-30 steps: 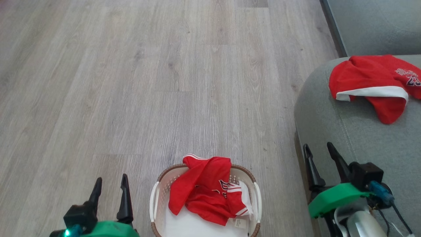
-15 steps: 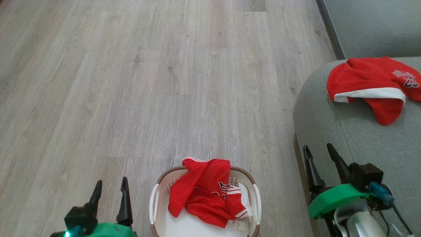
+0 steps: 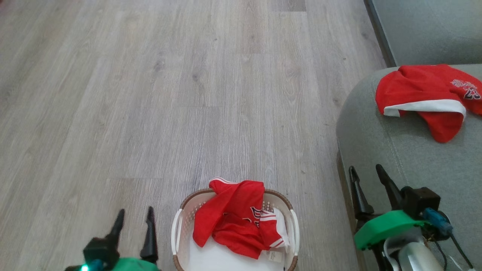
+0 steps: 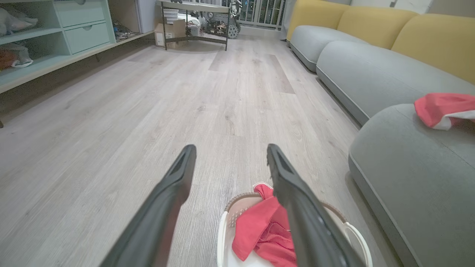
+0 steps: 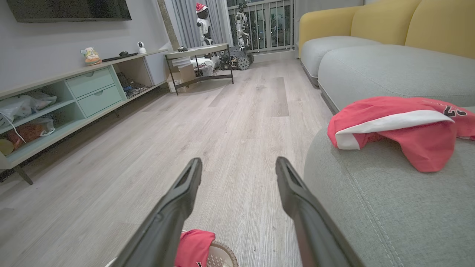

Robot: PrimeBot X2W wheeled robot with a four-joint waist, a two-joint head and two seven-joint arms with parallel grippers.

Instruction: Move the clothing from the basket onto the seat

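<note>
- red garment (image 3: pixel 233 222): bunched in the laundry basket (image 3: pixel 175 233), one fold draped over the far brown rim, white label showing at the near side.
- second red garment (image 3: pixel 421 90): white trim, "23" print, lies crumpled on the sofa seat (image 3: pixel 376 150) by its rounded corner, well apart from the laundry basket.
- laundry basket stands on the wood-look floor (image 3: pixel 150 94), near the sofa seat.
- left gripper (image 3: pixel 136 209): fingers apart, holding nothing, left of the laundry basket.
- right gripper (image 3: pixel 365 167): fingers apart, holding nothing, at the sofa seat's edge, short of the second red garment.
</note>
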